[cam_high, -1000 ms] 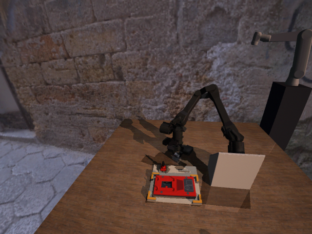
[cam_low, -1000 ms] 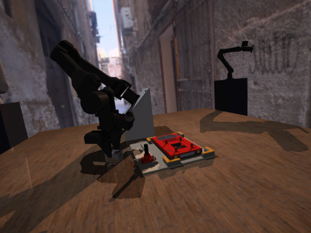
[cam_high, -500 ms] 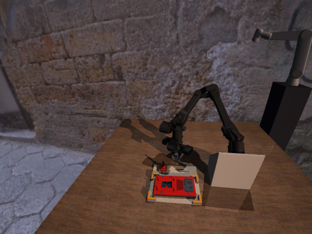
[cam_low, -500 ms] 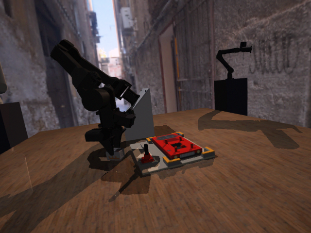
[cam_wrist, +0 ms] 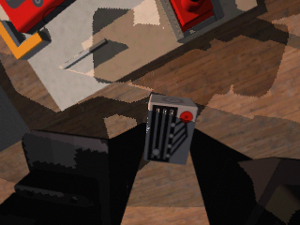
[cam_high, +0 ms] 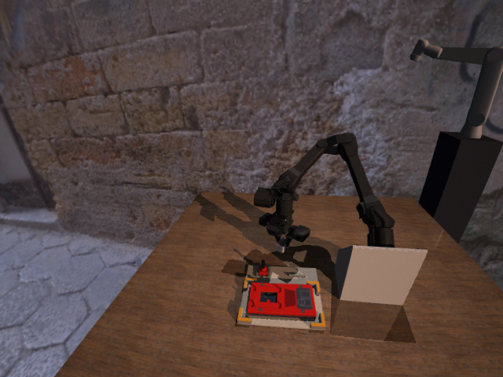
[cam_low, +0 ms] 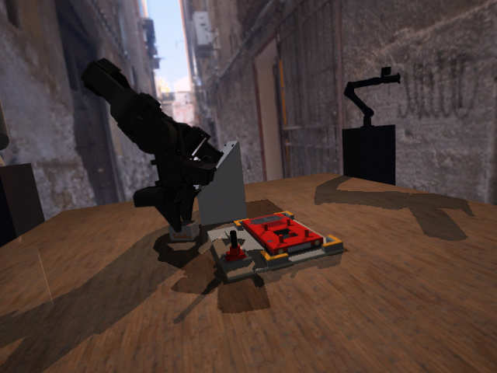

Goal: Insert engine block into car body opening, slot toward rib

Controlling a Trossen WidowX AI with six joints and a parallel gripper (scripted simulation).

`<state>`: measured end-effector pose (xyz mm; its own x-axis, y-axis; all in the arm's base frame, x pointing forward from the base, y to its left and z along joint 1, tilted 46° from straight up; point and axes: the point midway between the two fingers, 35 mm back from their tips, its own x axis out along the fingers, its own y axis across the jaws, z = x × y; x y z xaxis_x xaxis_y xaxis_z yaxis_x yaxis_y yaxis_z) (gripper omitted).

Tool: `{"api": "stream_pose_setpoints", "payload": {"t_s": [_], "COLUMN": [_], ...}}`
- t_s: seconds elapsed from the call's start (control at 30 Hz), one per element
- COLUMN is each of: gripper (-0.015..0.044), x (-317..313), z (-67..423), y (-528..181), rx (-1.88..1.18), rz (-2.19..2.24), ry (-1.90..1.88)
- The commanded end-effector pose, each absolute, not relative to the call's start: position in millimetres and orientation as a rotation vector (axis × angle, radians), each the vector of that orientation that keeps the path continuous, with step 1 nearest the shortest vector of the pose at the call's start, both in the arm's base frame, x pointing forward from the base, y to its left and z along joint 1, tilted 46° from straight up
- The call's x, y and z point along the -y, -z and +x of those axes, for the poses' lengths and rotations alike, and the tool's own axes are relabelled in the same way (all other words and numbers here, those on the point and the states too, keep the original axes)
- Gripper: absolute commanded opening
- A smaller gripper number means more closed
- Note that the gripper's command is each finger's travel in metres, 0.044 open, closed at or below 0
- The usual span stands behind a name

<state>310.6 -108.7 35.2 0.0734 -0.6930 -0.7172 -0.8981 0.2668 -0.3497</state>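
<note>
The grey engine block (cam_high: pixel 280 247) (cam_low: pixel 184 233) (cam_wrist: pixel 161 141) hangs a little above the table, behind the base plate. In the wrist view its face shows dark slots and a red disc. My gripper (cam_high: pixel 281 243) (cam_low: pixel 183 225) (cam_wrist: pixel 168 130) is shut on it, one finger on each side. The red car body (cam_high: pixel 280 312) (cam_low: pixel 256 231) (cam_wrist: pixel 23 14) lies flat between orange corner brackets. Its dark opening (cam_high: pixel 269 297) (cam_low: pixel 282 231) is empty. A small red part inside it may be the rib; detail is too small to tell.
The pale base plate (cam_high: pixel 280 323) (cam_low: pixel 218 237) (cam_wrist: pixel 52 80) carries the car body. A red piece with an upright black lever (cam_high: pixel 262 271) (cam_low: pixel 235 252) stands at the plate's corner nearest the block. A tall light wedge-shaped panel (cam_high: pixel 380 276) (cam_low: pixel 224 196) stands beside the plate.
</note>
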Motion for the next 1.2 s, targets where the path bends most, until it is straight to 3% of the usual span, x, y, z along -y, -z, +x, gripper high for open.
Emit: {"api": "stream_pose_setpoints", "payload": {"t_s": [0.0, 0.73, 1.17], "gripper": [0.0000, 0.0000, 0.0000], "x": [99.8, 57.2, 43.8], "z": [311.4, 301.8, 314.2], "y": [-45.9, -96.6, -73.8], "rx": [-1.676, -1.697, -1.681], "rz": [-1.481, -1.501, -1.404], "ry": [-0.291, -0.287, -0.177]}}
